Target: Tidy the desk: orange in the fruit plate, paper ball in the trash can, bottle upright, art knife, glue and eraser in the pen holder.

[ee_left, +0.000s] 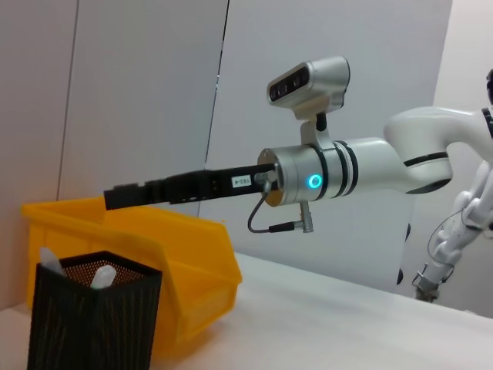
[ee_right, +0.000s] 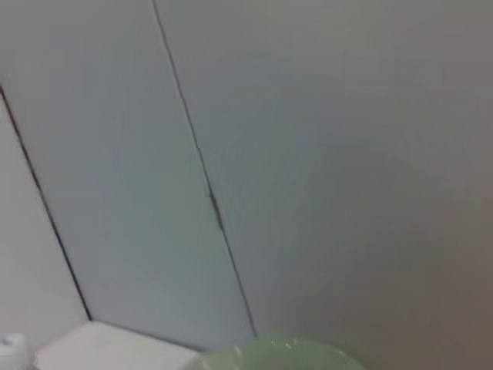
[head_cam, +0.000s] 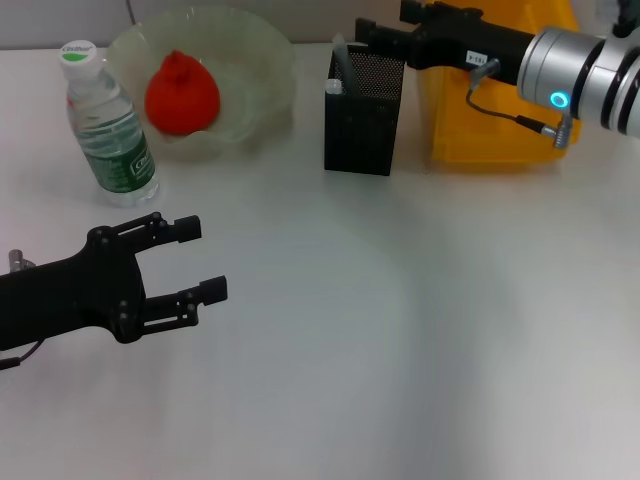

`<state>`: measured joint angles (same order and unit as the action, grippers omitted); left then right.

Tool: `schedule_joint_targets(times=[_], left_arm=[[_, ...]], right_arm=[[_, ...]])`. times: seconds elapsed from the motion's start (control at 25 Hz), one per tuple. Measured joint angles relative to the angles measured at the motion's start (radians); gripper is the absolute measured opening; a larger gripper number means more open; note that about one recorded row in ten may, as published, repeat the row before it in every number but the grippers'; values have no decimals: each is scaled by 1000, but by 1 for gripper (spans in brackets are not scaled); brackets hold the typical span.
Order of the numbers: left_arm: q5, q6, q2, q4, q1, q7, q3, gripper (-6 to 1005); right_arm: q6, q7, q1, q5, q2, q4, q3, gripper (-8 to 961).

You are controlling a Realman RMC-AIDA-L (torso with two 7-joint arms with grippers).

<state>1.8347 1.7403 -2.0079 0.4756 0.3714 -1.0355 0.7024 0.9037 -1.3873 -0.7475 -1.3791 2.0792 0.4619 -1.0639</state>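
Head view: orange (head_cam: 181, 93) sits in the fruit plate (head_cam: 262, 70), bottle (head_cam: 108, 125) upright beside it. Left gripper (head_cam: 205, 259) hovers, fingers spread. Right gripper (head_cam: 368, 33) reaches above the pen holder (head_cam: 362, 112); its fingers are open; whether they are moving cannot be told.

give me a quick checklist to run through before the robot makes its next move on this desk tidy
1. Orange in the fruit plate: ok.
2. Bottle upright, beside the plate: ok.
3. Pen holder standing, with white items poking out of it: ok; which items they are, cannot tell.
4. Paper ball in the trash can: cannot tell, the right arm covers the bin's inside.
5. Right pincer clear of the holder: ok, it hangs above the holder's rim; open; whether still moving, cannot tell.
6. Left pincer free: ok, open and empty over the bare desk.
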Motion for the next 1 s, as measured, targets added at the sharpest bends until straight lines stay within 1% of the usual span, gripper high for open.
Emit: schedule_joint_targets(times=[0.08, 0.2, 0.24, 0.28, 0.32, 0.36, 0.4, 0.52, 0.56, 0.6, 0.72, 0.84, 1.0], left_arm=[[0, 11, 0, -2, 2, -5, -5, 798], [0, 33, -2, -6, 10, -12, -7, 798], [0, 38, -4, -6, 13, -13, -6, 798], [3, 42, -8, -6, 19, -15, -2, 798], [7, 43, -12, -6, 25, -19, 2, 798], [14, 44, -14, -6, 31, -25, 6, 798], [20, 43, -16, -6, 35, -31, 10, 798], [31, 43, -18, -6, 39, -39, 15, 798], [31, 43, -18, -6, 39, -39, 15, 798], [31, 43, -18, -6, 39, -39, 15, 798], [37, 44, -18, -6, 39, -41, 15, 798], [48, 53, -12, 0, 49, -41, 16, 798], [51, 50, -9, 0, 59, -48, 16, 798]], right_arm=[[64, -26, 29, 5, -1, 32, 9, 727], [279, -38, 103, 20, -2, 93, 30, 788], [365, -36, 131, 22, -3, 110, 35, 788], [518, -20, 178, 11, -12, 124, 31, 788], [518, -20, 178, 11, -12, 124, 31, 788], [617, 6, 213, -29, -25, 123, 28, 788], [617, 6, 213, -29, -25, 123, 28, 788], [702, 69, 243, -108, -35, 101, 32, 787], [731, 112, 257, -156, -37, 85, 33, 787], [731, 112, 257, -156, -37, 85, 33, 787], [749, 138, 266, -237, -37, 73, 33, 788], [749, 142, 269, -303, -37, 66, 33, 788], [745, 156, 270, -334, -38, 64, 34, 788]])
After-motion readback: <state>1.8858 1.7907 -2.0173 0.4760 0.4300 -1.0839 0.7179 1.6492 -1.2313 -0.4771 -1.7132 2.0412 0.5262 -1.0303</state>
